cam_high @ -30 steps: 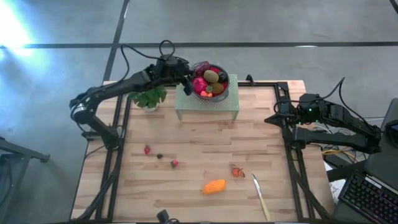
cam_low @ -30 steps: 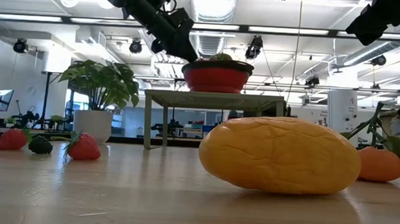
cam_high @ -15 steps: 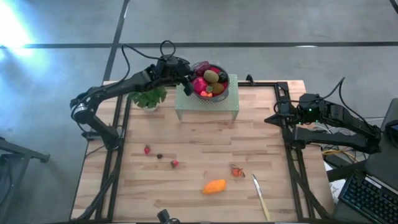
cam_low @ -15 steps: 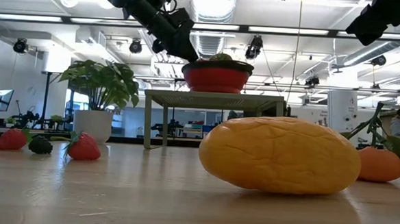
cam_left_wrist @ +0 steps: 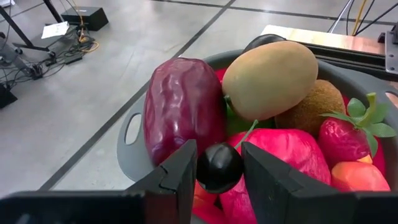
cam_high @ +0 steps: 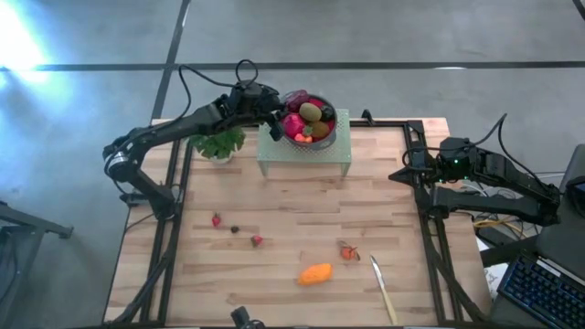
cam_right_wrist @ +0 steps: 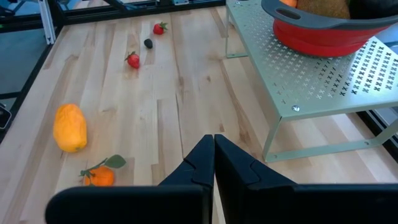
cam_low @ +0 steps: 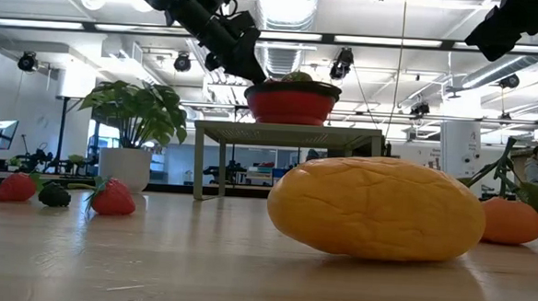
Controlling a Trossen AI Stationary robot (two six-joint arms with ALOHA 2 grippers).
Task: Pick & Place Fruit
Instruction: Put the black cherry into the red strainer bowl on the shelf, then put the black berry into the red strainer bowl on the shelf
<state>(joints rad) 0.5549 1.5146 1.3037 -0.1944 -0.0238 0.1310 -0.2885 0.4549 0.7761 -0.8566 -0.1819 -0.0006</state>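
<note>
A red bowl (cam_high: 331, 131) with a grey rim stands on a pale green perforated stand (cam_high: 274, 157) at the table's far edge. It holds a maroon oval (cam_left_wrist: 183, 109), a tan oval (cam_left_wrist: 270, 78), a strawberry (cam_left_wrist: 342, 138) and other fruit. My left gripper (cam_left_wrist: 219, 158) reaches over the bowl's left rim (cam_high: 279, 119) and is shut on a small dark berry (cam_left_wrist: 219, 168). My right gripper (cam_right_wrist: 213, 142) is shut on nothing and waits at the table's right edge (cam_high: 407, 172). On the table lie an orange oval (cam_high: 315, 273), two strawberries (cam_high: 217, 220), (cam_high: 257, 240) and a dark berry (cam_high: 235, 229). My left gripper pinches the small dark berry by its two sides (cam_left_wrist: 202, 169) between its two fingertips. The fingers (cam_left_wrist: 180, 171) slant down into the bowl from the table's left. The berry sits just above the pink fruit (cam_left_wrist: 292, 155); whether it rests on it I cannot tell.
A leafy potted plant (cam_high: 218, 144) stands left of the stand, under my left arm. A small orange fruit with a leaf (cam_high: 348, 252) and a slim pale utensil (cam_high: 383, 289) lie near the front right. Bare wood lies between the stand and the loose fruit.
</note>
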